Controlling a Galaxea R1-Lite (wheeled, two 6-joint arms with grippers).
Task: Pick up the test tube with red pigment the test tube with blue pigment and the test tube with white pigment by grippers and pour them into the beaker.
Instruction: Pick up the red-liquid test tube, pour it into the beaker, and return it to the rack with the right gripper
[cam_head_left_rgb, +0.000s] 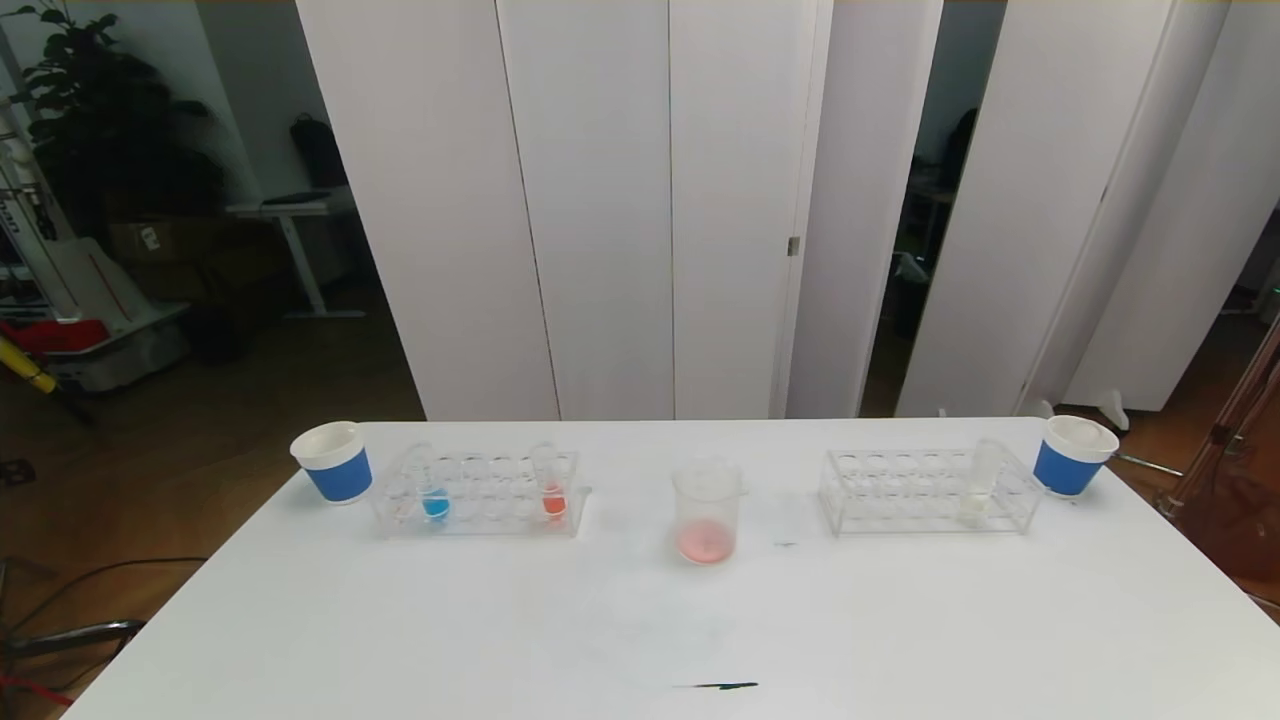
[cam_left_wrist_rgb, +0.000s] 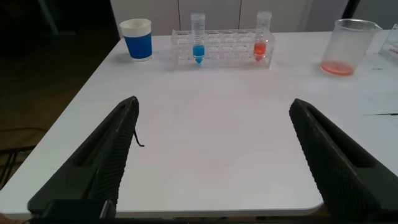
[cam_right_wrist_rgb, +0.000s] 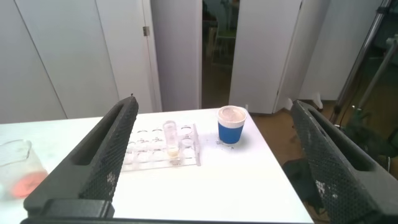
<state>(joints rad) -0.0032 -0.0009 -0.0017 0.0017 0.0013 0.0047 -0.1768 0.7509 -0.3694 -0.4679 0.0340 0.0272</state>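
The beaker (cam_head_left_rgb: 707, 512) stands near the middle of the desk (cam_head_left_rgb: 640, 620), and a thin layer of orange-red pigment is already seen at its bottom. From this it is judged that the red pouring is done. In the left rack (cam_head_left_rgb: 480, 492) the test tube with blue pigment (cam_head_left_rgb: 433, 490) is standing upright near the rack's left end, and a test tube with orange-red pigment (cam_head_left_rgb: 552, 485) is standing near its right end; some red remains in its tip. In the right rack (cam_head_left_rgb: 925, 490) the test tube with white pigment (cam_head_left_rgb: 980, 485) is standing upright near the right end. Blue and white are therefore judged as not yet poured.

No tube is held. The left gripper (cam_left_wrist_rgb: 211, 162) is seen only in the left wrist view, low over the near part of the desk, with its fingers spread wide and empty. The right gripper (cam_right_wrist_rgb: 211, 162) is seen only in its own wrist view, also with fingers spread and empty, looking toward the right rack.

A paper cup with a blue band (cam_head_left_rgb: 332, 461) stands just beside the left rack, and another paper cup (cam_head_left_rgb: 1073, 455) just beside the right rack. Each is close to a tube and could be touched by an arm.
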